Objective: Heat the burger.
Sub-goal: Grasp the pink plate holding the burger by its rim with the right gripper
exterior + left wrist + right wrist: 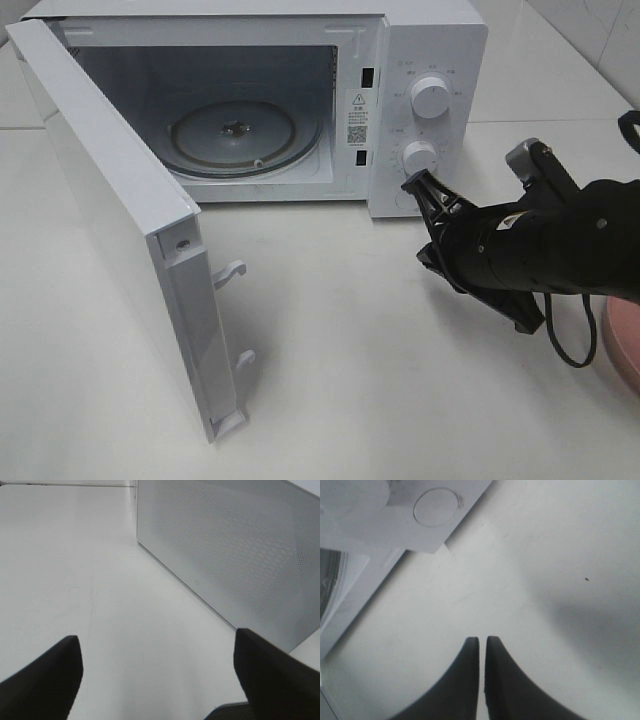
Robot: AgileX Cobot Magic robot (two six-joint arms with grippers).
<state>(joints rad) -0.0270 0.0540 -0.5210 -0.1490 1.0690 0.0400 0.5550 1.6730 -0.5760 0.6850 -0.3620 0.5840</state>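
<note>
Your right gripper [413, 181], jaws pressed together on nothing, sits by the lower dial [420, 156] of the open microwave [456, 48]; your left gripper [156, 636] is spread wide; the sticker [358, 116] print is unreadable; the burger is out of view

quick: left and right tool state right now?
Left tool: open, holding nothing.
Right tool: closed, holding nothing.
</note>
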